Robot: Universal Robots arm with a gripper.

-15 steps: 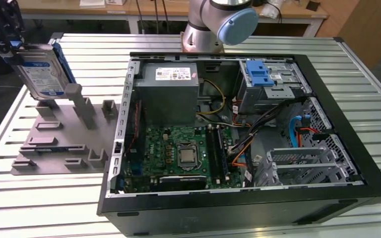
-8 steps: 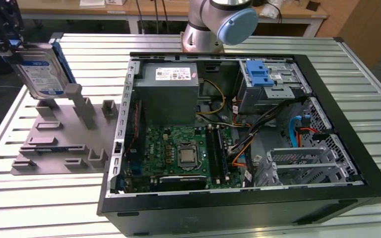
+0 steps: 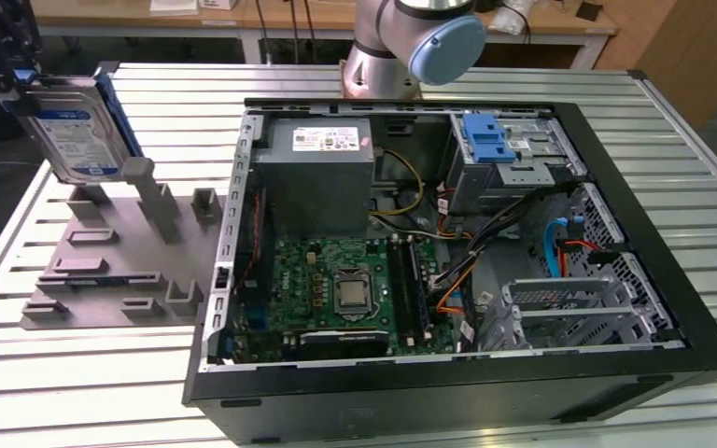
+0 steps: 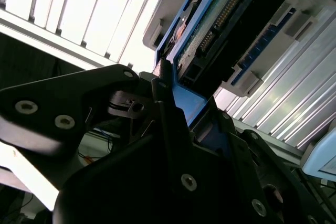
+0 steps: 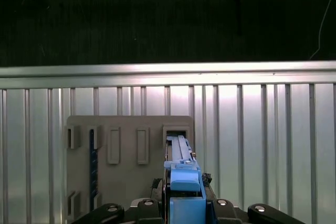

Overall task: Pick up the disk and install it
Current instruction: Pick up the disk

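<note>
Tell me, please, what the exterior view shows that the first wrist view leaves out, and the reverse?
The exterior view adds the open computer case, its circuit board and the arm's base. The first wrist view adds the open tops of the pockets in the grey holder. Both show the disk, that holder and the slatted table.

Honestly, little was legible. The disk (image 3: 76,140) had a white-and-blue label, but apart from the WD logo the print was too tiny to make out. At 3 o'clock from it in the exterior view, the power supply (image 3: 321,191) wore a white sticker (image 3: 321,140), and that was unreadable too.
</note>
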